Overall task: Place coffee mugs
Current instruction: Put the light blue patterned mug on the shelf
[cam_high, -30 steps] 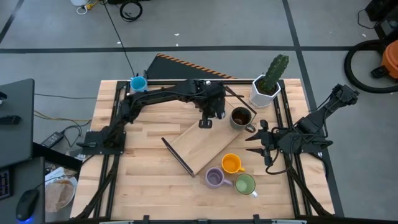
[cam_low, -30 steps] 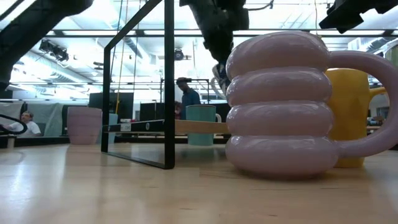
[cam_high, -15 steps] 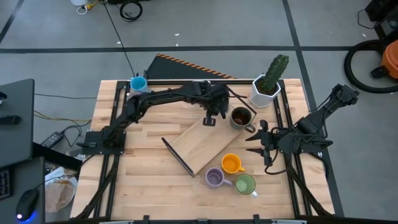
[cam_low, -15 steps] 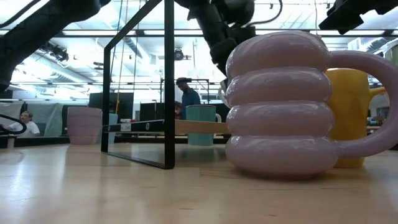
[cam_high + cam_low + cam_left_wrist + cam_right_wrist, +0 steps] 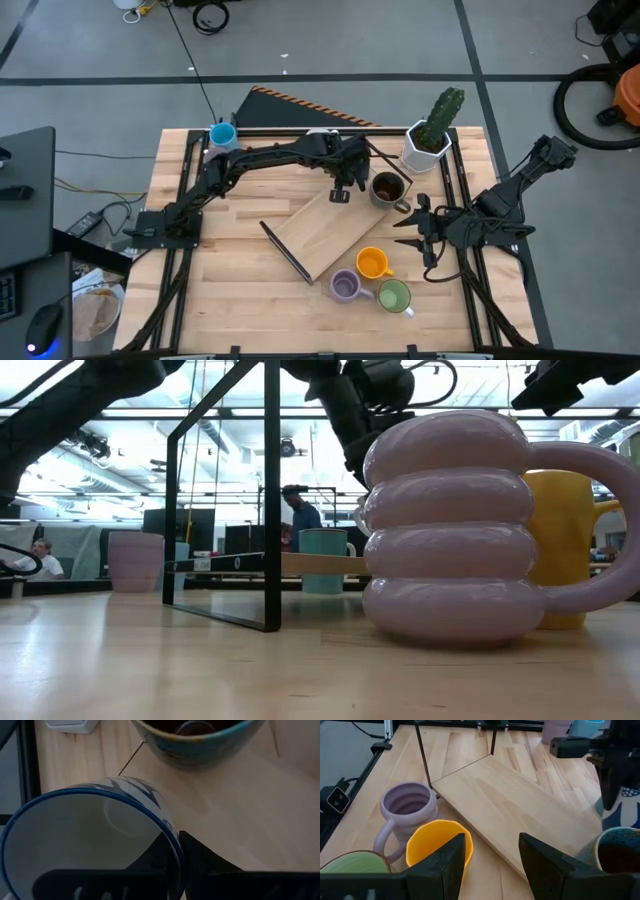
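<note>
The white mug with blue rim [image 5: 90, 845] hangs in the left gripper [image 5: 340, 190], fingers clamped on its wall, over the far end of the tilted wooden board [image 5: 325, 235], just beside the dark brown mug [image 5: 387, 188]. The right gripper [image 5: 408, 233] waits, fingers spread and empty, near the orange mug [image 5: 372, 263].

green mug [image 5: 351, 863] cut off by the edge, dark-glazed mug [image 5: 197, 740] cropped

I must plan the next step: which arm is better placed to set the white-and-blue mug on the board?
Left. The left gripper already grips the white-and-blue mug over the far end of the board, beside the dark mug. The right gripper waits open and empty off the board's edge.
</note>
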